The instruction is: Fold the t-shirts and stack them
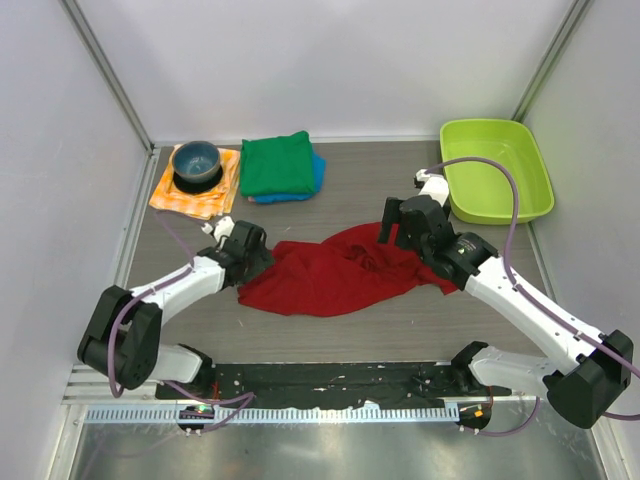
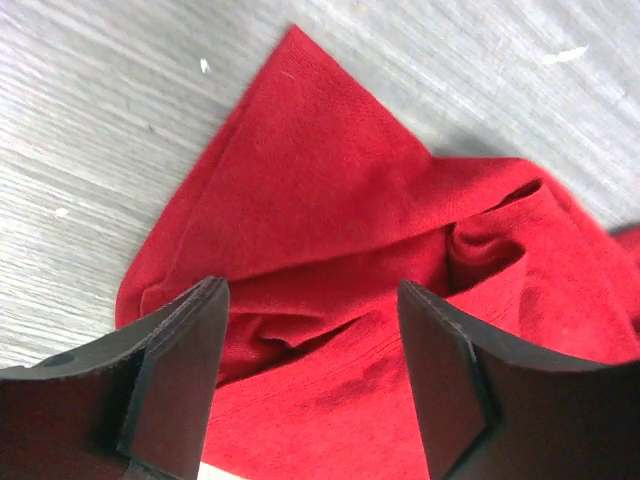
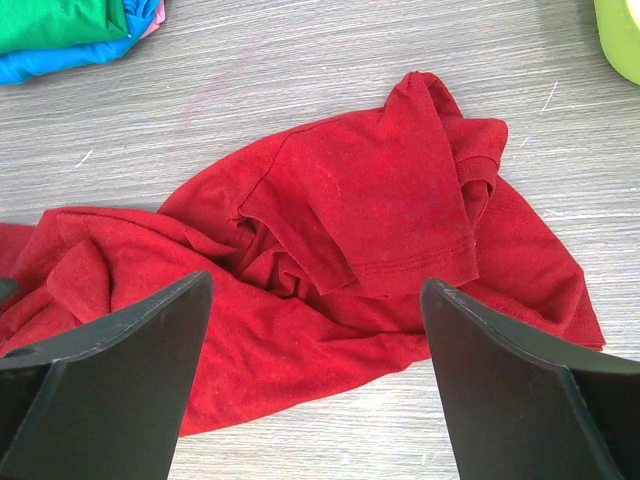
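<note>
I see a dark blue bowl (image 1: 196, 160) sitting on an orange-and-white checked cloth (image 1: 178, 197), far left corner | lime-green tub (image 1: 540, 165) far right, well apart from the bowl | grey wood-grain surface (image 1: 400, 320) carries both

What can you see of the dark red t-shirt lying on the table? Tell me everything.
The dark red t-shirt looks like soft, matte cotton knit in one solid colour. It lies crumpled and unfolded on the grey table, stretched from left to right with deep folds. One short sleeve with a stitched hem lies flat on top. The left end effector and right end effector stand open above its two ends; neither grips it.
</note>
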Robot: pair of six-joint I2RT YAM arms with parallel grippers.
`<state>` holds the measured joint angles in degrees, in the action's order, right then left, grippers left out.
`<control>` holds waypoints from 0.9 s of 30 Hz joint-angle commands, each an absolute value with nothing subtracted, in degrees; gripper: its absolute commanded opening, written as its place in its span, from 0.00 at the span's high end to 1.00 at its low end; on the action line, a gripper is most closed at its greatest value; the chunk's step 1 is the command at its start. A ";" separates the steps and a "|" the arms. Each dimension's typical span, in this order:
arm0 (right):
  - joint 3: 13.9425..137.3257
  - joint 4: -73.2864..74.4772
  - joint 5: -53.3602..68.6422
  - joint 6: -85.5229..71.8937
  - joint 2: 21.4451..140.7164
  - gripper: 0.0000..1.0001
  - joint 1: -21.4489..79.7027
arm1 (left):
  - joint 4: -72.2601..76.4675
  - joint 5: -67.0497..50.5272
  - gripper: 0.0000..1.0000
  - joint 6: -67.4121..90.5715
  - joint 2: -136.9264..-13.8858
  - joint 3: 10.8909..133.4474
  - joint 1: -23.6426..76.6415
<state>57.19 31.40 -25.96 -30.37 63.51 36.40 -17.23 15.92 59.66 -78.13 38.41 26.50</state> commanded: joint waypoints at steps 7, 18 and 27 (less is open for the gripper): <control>57.22 30.41 -27.16 -30.32 62.76 0.09 36.74 | -23.65 25.58 0.22 55.90 -90.33 54.22 24.35; 56.08 29.97 -28.92 -28.83 63.37 0.09 36.74 | -23.03 25.14 0.29 54.67 -97.73 58.45 20.04; 54.49 28.04 -28.21 -29.18 64.42 0.09 36.74 | -22.50 24.34 0.29 53.09 -99.40 60.11 16.35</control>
<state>55.11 30.96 -27.33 -29.47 64.47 36.42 -22.98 22.96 54.59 -98.74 57.91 17.17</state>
